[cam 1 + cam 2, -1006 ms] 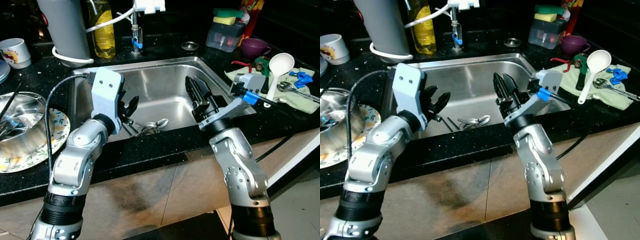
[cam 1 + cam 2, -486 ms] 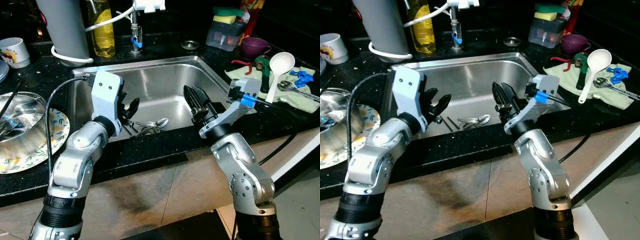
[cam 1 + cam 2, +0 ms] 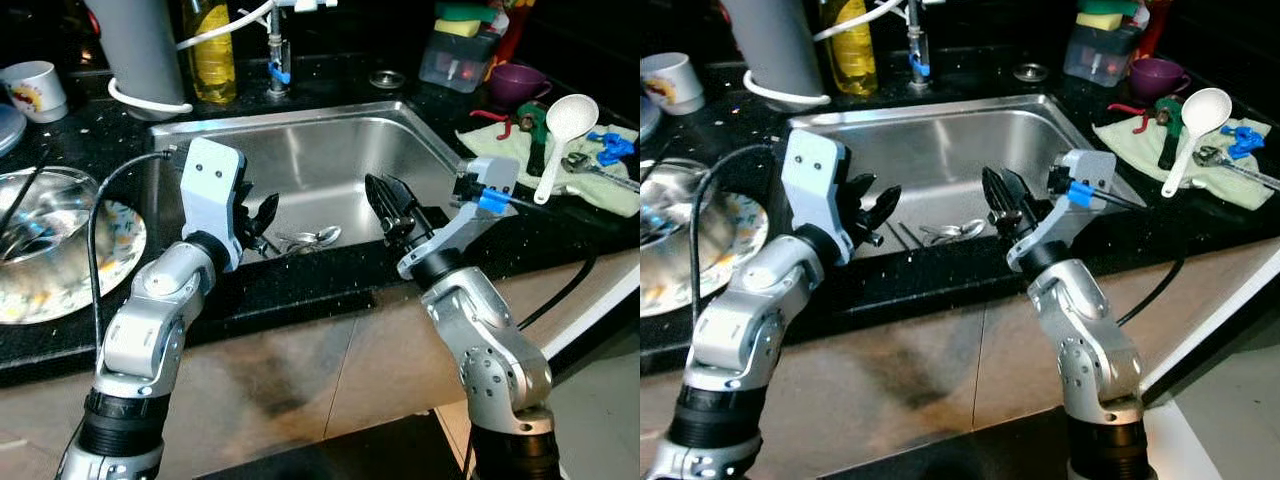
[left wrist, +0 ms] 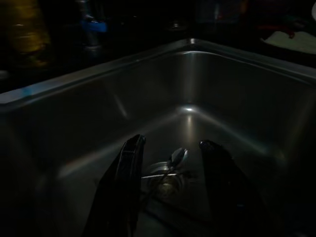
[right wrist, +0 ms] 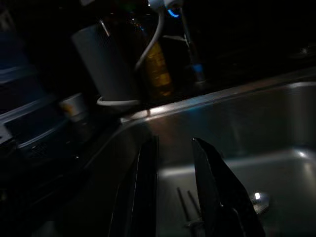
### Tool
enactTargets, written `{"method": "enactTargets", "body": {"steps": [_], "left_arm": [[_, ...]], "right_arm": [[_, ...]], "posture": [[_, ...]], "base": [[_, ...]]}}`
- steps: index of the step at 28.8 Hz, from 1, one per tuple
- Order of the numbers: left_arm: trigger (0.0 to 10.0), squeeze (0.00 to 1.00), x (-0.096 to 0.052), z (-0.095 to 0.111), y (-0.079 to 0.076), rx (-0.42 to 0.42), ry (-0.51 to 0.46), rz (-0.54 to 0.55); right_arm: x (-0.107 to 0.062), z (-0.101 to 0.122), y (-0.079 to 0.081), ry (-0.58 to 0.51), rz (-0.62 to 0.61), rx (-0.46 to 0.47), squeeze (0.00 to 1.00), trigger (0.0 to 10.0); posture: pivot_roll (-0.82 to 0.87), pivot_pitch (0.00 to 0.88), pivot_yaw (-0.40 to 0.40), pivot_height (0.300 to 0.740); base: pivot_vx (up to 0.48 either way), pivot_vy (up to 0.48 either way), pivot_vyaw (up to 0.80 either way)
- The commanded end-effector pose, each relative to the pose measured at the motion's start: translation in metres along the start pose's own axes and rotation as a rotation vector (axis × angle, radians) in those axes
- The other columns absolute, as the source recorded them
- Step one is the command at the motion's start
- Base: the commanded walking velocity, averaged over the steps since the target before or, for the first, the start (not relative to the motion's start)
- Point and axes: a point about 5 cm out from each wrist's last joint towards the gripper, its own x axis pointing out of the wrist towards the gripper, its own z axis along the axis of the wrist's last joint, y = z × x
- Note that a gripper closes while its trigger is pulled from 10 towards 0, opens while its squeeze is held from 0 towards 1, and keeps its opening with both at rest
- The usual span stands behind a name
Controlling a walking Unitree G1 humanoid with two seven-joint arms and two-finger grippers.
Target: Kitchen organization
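A steel sink (image 3: 300, 112) is set in the black counter. Spoons (image 3: 310, 238) and other cutlery lie together on its bottom near the front; a spoon (image 4: 175, 158) also glints in the dark left wrist view. My left gripper (image 3: 262, 215) hangs over the sink's front left part, just left of the cutlery, open and holding nothing. My right gripper (image 3: 385, 190) is at the sink's front right, fingers pointing up and back, open and holding nothing. In the right wrist view the fingers (image 5: 207, 163) frame the basin and the cutlery (image 5: 259, 197).
A steel pot (image 3: 40, 240) sits on a patterned plate on the left counter, with a mug (image 3: 38, 90) behind. A grey cylinder (image 3: 140, 50), a yellow soap bottle (image 3: 210, 50) and the tap (image 3: 275, 60) stand behind the sink. At right are a sponge holder (image 3: 460, 60), purple cup (image 3: 515, 82), white ladle (image 3: 565, 125) and tools on a green cloth (image 3: 500, 145).
My right gripper has barely moved. The camera has shifted a little. The left gripper and the cutlery have stayed put.
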Motion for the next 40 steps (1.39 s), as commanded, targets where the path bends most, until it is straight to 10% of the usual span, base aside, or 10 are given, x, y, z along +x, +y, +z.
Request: {"method": "enactTargets", "body": {"steps": [1, 28, 40], "left_arm": [[10.0, 0.00, -0.002, -0.001, -0.003, 0.000, 0.006, -0.013], [10.0, 0.00, -0.013, -0.028, -0.001, 0.024, 0.162, -0.004], [10.0, 0.00, -0.068, -0.077, -0.027, 0.006, 0.378, -0.211]], "right_arm": [[-0.004, 0.001, 0.001, -0.002, 0.005, 0.008, 0.00, 10.0], [-0.008, -0.015, 0.005, 0.131, 0.054, 0.011, 0.00, 10.0], [-0.070, -0.087, -0.009, 0.552, 0.242, -0.026, 0.00, 10.0]], "posture": [[-0.05, 0.174, -0.028, 0.740], [-0.05, 0.192, -0.039, 0.740], [-0.03, 0.197, -0.037, 0.740]], "base": [[-0.330, 0.000, 0.00], [-0.081, 0.000, 0.00], [0.000, 0.000, 0.00]]}}
